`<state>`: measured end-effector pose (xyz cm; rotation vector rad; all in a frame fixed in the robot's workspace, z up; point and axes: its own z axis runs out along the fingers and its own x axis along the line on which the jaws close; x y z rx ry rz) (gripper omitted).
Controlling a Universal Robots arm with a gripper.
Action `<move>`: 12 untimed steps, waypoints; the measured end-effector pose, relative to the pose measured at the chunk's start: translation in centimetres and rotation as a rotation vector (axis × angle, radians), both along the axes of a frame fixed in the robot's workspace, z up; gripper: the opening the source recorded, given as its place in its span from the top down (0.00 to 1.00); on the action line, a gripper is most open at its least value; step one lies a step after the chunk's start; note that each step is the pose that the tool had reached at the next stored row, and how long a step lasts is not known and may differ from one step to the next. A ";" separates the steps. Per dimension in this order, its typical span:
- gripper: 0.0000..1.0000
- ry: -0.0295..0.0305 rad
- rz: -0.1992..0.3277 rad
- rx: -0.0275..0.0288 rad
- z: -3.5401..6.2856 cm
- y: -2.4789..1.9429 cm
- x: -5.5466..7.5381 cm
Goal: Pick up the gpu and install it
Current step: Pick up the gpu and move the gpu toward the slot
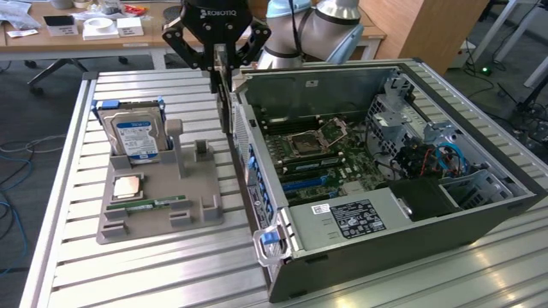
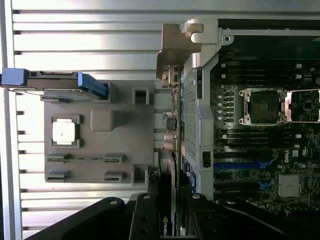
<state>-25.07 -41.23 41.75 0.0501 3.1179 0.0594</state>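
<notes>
The gpu (image 1: 226, 102) is a thin dark card hanging edge-on from my gripper (image 1: 224, 67), which is shut on its top end. It hangs just outside the near wall of the open computer case (image 1: 402, 67), between that wall and the grey holder (image 1: 158, 215). In the wrist view the gpu (image 2: 171, 132) runs away from my gripper (image 2: 169, 202), its metal bracket at the far end, along the case's edge. The motherboard (image 2: 260, 145) with its slots lies inside the case.
On the grey holder stand a blue-labelled hard drive (image 1: 135, 135), a processor chip (image 1: 128, 186) and a green memory stick (image 1: 158, 203). Everything sits on a slatted metal table (image 1: 154, 276). Cables and a drive cage (image 1: 428, 154) fill the case's far end. Desks stand behind.
</notes>
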 end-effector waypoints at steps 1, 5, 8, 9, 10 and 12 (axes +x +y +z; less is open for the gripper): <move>0.74 0.0000 0.000 0.0001 0.00 0.00 0.3; 0.74 0.0001 0.000 0.0002 0.01 0.00 1.7; 0.74 0.0000 0.000 0.0004 0.00 0.00 2.8; 0.74 0.0000 0.000 0.0005 0.00 0.00 3.2; 0.74 0.0001 0.000 0.0006 0.00 0.00 3.6; 0.74 0.0001 0.000 0.0008 0.01 0.00 4.4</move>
